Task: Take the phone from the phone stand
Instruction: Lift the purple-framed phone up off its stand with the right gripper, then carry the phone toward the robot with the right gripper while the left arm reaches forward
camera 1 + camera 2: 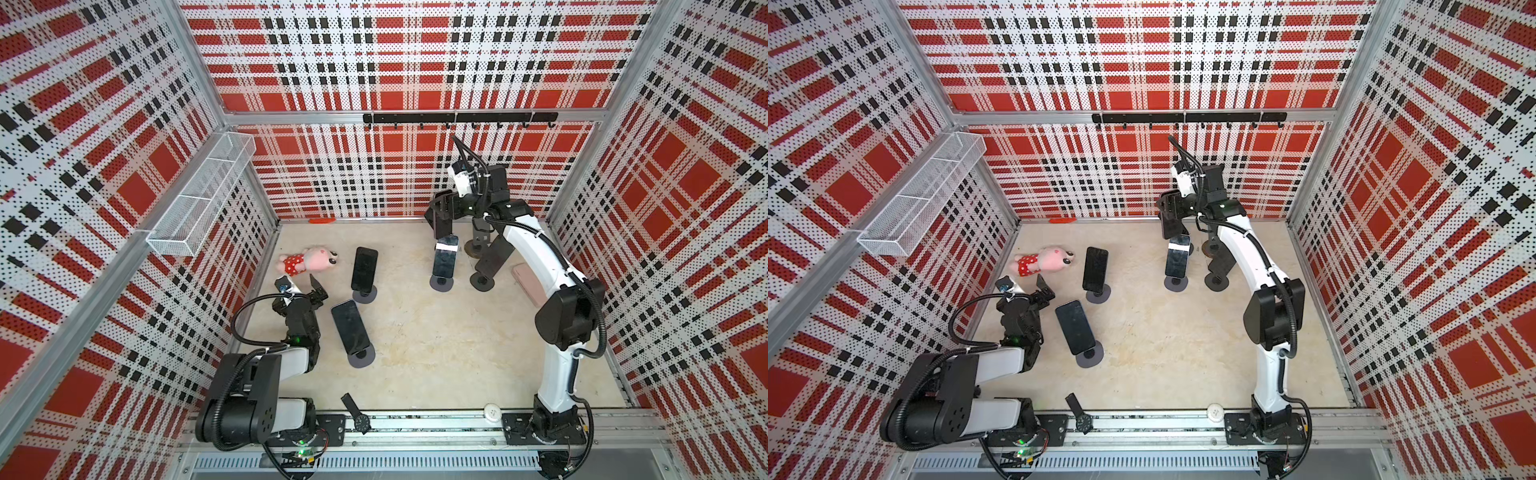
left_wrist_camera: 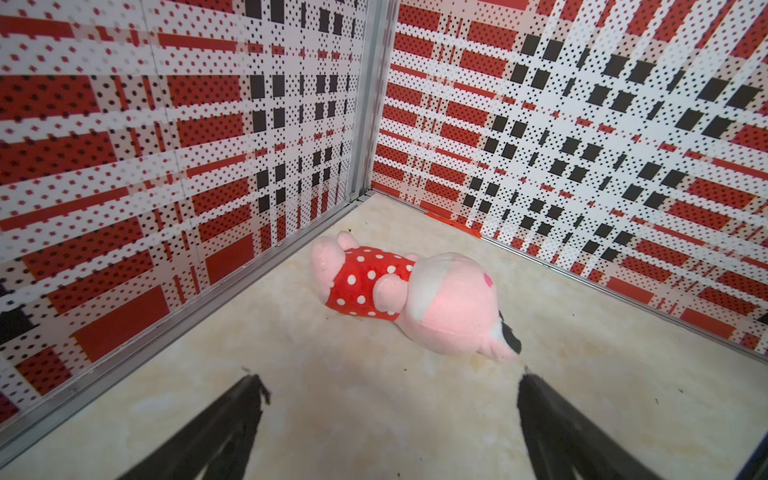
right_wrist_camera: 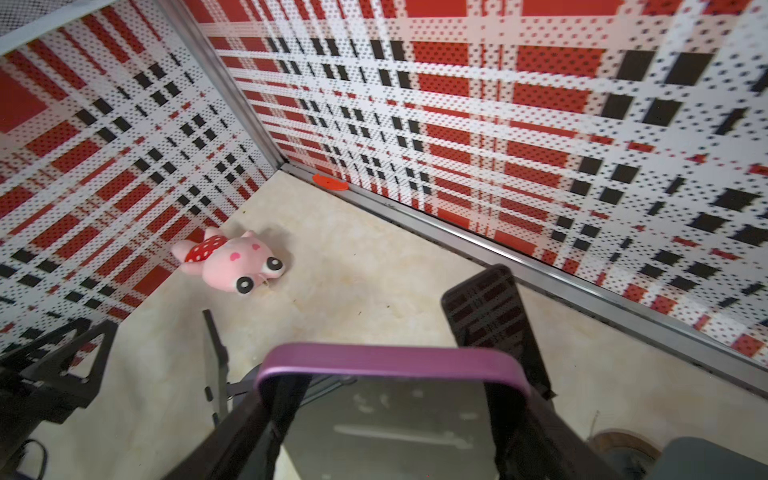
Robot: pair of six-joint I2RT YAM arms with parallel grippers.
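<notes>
My right gripper (image 3: 390,415) is shut across the width of a purple-edged phone (image 3: 390,359), holding it by both side edges. In both top views this phone (image 1: 441,222) hangs in the gripper (image 1: 1172,224) above the back of the floor. Just below it, another phone (image 1: 444,259) with a white strip leans on a phone stand (image 1: 441,284). An empty black stand (image 1: 484,270) is beside that one. Two more dark phones (image 1: 365,268) (image 1: 351,326) rest on stands further left. My left gripper (image 2: 388,380) is open over bare floor near the left wall (image 1: 305,286).
A pink plush toy (image 1: 309,261) in a red dotted dress lies by the left wall, just beyond my left gripper. A pink phone (image 1: 528,282) lies flat under my right arm. A wristwatch (image 1: 357,415) sits at the front rail. A wire basket (image 1: 203,195) hangs on the left wall.
</notes>
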